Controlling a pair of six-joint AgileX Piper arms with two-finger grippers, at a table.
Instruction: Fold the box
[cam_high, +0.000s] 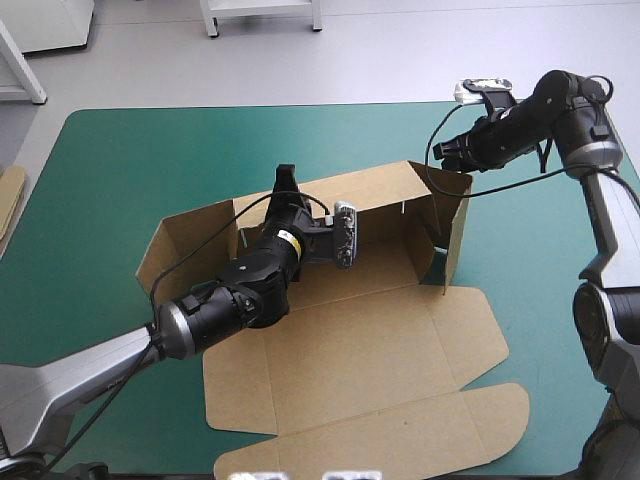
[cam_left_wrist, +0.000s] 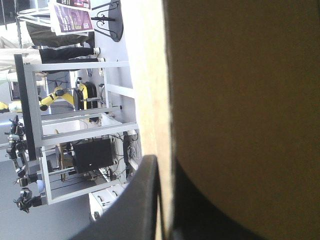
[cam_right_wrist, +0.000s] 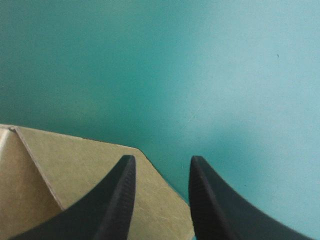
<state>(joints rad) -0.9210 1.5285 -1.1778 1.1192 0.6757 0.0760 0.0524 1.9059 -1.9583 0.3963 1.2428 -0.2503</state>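
**Item:** brown box of cut corrugated board (cam_high: 350, 340), at the middle of the worktop on the teal-green cover (cam_high: 130, 160).

**Condition:** part-formed. The far long wall and both short end walls are raised. The right end wall leans and looks untucked. The lid panel and its flaps lie flat toward the near edge.

**Left end effector** (cam_high: 286, 182): two black fin-shaped fingers pinching the top edge of the far wall near its middle. In the left wrist view the board edge runs up between them, one finger on each face.

**Right end effector** (cam_high: 447, 160): poised at the box's far right corner with fingers (cam_right_wrist: 120, 200) spread and holding nothing. Bare cover shows in the gap, and a brown corner flap (cam_right_wrist: 75, 170) lies under one finger.

**Also present:** a strip of further brown board (cam_high: 10, 200) at the worktop's left edge, well apart from the box.

**Step, as judged:** the far wall is held upright while the right corner waits to be tucked.

**Hazards:**
- A hard pull on the pinched wall could drag or tip the whole light box, since nothing weighs down its floor.
- If the left pinch lets go too soon, the far wall would likely spring back along its crease.
- The right fingers could come down on the leaning end wall off its crease, buckling the board or pushing the wall outward.
- A missed corner flap would leave the end wall free to fall open.
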